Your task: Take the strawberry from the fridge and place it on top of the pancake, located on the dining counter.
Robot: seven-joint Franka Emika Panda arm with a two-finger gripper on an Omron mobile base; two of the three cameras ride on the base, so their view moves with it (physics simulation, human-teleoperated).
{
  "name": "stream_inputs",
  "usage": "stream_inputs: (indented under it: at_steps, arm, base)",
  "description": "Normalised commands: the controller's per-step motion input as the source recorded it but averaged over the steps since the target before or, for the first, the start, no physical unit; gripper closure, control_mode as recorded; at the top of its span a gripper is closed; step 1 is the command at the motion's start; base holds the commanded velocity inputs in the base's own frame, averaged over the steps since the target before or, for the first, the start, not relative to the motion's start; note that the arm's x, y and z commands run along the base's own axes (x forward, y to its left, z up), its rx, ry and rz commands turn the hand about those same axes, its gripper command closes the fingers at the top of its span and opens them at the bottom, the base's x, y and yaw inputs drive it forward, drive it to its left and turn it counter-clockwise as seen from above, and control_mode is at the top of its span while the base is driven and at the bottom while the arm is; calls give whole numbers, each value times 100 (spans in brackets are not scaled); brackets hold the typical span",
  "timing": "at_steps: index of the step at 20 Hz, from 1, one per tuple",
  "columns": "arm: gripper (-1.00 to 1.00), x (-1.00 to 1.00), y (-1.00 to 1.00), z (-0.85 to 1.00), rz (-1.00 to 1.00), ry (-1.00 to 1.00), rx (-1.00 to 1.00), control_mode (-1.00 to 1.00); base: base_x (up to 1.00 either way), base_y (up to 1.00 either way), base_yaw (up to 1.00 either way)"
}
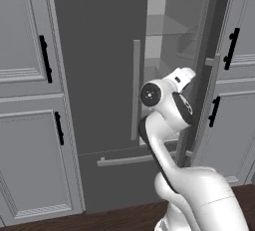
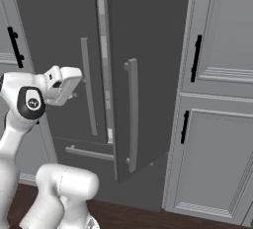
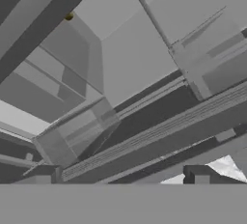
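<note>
The fridge (image 1: 99, 65) is tall and dark grey. Its left door is shut and its right door (image 2: 148, 65) is swung partly open. Through the gap I see the light grey interior with glass shelves (image 1: 169, 31). My gripper (image 1: 185, 77) is held up at the gap, facing inward. In the hand view my gripper (image 3: 120, 177) stands open, with nothing between its dark fingertips (image 3: 197, 174) and the tilted shelves (image 3: 120, 63) ahead. The strawberry is hidden. The pancake and the dining counter are out of view.
Light grey panelled cabinets with black handles (image 1: 46, 58) flank the fridge on both sides (image 2: 217, 124). The open door's long bar handle (image 2: 132, 114) juts out to the right of my hand. A tiny yellowish thing (image 3: 69, 16) sits far back on a shelf.
</note>
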Motion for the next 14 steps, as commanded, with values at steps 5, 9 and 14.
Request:
stream_inputs:
  at_steps: [5,9,14]
  arm:
    - [-100,85,-1,-28,0,9,-3,-100]
    - [-100,78,-14,-22,-6,10,0,-100]
    - [-100,79,-12,-19,-12,13,0,-100]
  base:
    - [0,0,0]
    - [0,0,0]
    - [0,0,0]
